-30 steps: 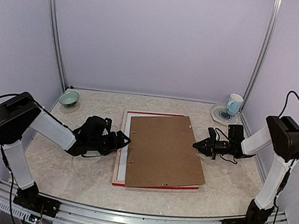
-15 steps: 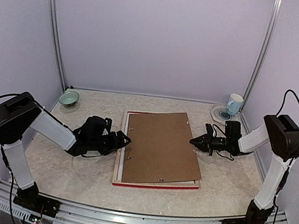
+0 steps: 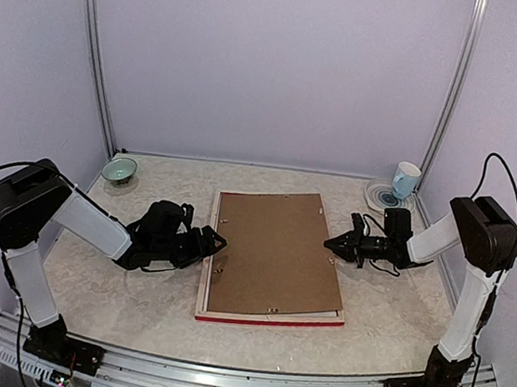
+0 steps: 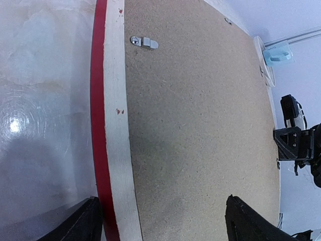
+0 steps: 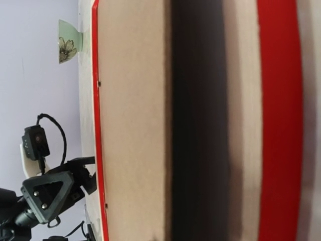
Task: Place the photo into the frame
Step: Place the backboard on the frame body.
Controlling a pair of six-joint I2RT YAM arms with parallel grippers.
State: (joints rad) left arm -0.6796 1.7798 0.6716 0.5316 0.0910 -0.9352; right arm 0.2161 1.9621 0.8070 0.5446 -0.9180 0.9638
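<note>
The red frame [image 3: 267, 319] lies face down mid-table, its pale wood back up. A brown backing board [image 3: 275, 251] lies on it, almost square inside the rim. The photo is hidden. My left gripper [image 3: 219, 241] is open at the frame's left edge. In the left wrist view it [image 4: 163, 221] straddles the red rim [image 4: 99, 125] and the board [image 4: 200, 125]. My right gripper [image 3: 328, 244] sits low at the board's right edge. Its fingers do not show in the right wrist view, which shows the board [image 5: 130, 125], the red rim [image 5: 278, 125], the green bowl and my left gripper.
A green bowl [image 3: 119, 171] stands at the back left. A mug [image 3: 406, 179] on a plate [image 3: 376, 200] stands at the back right, behind the right arm. Metal turn clips [image 4: 144, 41] sit on the frame's back. Walls close in the table.
The backing board has turned from skewed to nearly square and slid left, covering the white strip. My right gripper moved left and back with its edge. The left arm stayed.
</note>
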